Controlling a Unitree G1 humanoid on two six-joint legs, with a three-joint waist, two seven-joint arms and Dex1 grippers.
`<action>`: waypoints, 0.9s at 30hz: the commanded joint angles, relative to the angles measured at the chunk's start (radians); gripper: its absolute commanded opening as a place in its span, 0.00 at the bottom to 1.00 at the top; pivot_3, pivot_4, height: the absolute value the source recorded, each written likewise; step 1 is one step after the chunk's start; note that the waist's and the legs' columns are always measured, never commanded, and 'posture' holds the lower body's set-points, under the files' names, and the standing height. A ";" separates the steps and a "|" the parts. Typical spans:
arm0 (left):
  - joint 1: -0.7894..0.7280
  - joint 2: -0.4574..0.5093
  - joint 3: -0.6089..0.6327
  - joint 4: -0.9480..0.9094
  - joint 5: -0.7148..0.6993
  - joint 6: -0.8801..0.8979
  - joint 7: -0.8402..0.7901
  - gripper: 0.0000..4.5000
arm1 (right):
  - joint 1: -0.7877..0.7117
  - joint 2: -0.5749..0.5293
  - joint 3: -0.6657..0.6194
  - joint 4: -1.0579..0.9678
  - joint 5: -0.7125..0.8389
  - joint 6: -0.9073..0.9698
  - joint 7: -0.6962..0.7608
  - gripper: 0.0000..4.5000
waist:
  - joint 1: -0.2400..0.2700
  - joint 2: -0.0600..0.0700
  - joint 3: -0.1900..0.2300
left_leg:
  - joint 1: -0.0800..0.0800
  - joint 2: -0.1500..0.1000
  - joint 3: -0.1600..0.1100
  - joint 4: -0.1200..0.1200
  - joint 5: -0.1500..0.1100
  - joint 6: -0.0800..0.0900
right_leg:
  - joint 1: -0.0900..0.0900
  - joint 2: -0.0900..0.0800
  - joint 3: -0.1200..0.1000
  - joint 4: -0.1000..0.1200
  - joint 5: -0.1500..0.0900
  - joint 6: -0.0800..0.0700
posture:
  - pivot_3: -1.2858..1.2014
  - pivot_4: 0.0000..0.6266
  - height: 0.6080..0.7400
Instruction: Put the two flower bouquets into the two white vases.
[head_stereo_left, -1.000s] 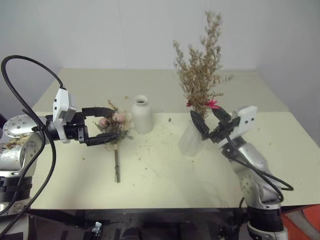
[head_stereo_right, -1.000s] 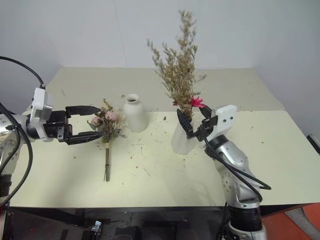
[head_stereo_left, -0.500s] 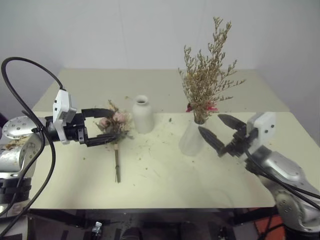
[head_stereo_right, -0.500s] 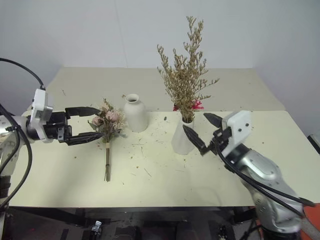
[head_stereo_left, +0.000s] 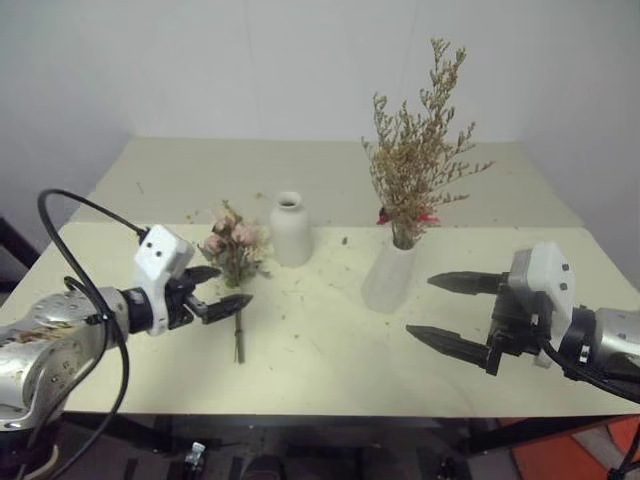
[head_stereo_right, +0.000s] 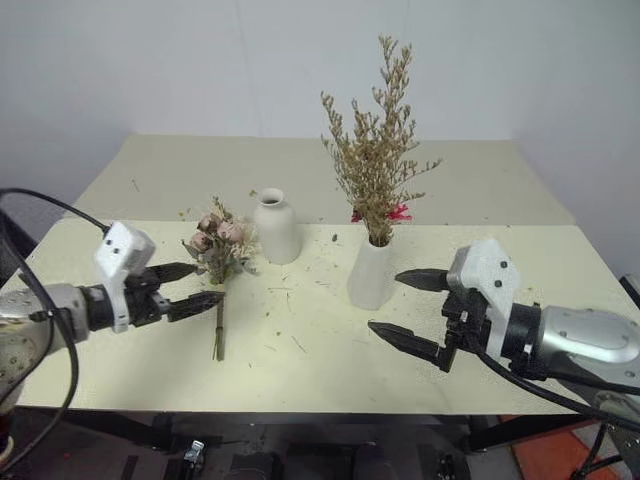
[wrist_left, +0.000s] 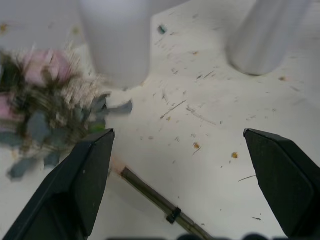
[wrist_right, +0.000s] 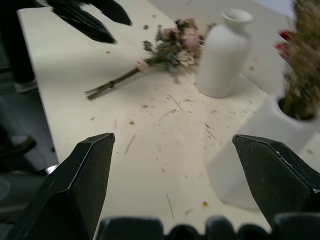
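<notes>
Half done: dry spray (head_stereo_left: 415, 150) stands in cone vase (head_stereo_left: 388, 275); rose bunch (head_stereo_left: 234, 250) lies flat on bench (head_stereo_left: 330, 360) beside empty bottle vase (head_stereo_left: 290, 230); left tool (head_stereo_left: 222, 292) wide at its stem; right tool (head_stereo_left: 452, 313) wide, empty.

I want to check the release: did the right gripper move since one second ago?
Yes. The right gripper, jaws open, has drawn back from the cone-shaped vase holding the dry spray, toward the table's near edge, and is now clear of it.
</notes>
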 joint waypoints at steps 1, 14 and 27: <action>-0.107 -0.122 0.011 -0.017 0.039 0.223 0.204 1.00 | -0.073 -0.023 0.042 0.041 -0.009 -0.011 0.027 0.99 | 0.004 0.000 0.000 | 0.000 0.000 0.000 0.001 0.000 0.000 | 0.000 0.000 0.000 0.000 0.000 0.000 | 0.52 0.24 1.00; -0.294 -0.324 -0.059 0.252 0.159 0.390 0.435 1.00 | -0.204 -0.099 0.096 0.123 0.000 0.022 0.145 0.99 | 0.003 -0.002 -0.001 | -0.001 -0.001 0.000 0.001 0.000 0.000 | 0.000 0.000 0.000 -0.001 0.001 0.000 | 0.52 0.24 1.00; -0.440 -0.449 -0.026 0.539 0.209 0.390 0.469 0.80 | -0.152 -0.094 0.040 0.079 0.009 0.053 0.090 1.00 | 0.015 -0.002 -0.001 | -0.001 -0.002 0.000 0.001 0.000 0.000 | 0.000 -0.001 0.000 -0.001 0.001 0.000 | 0.52 0.24 1.00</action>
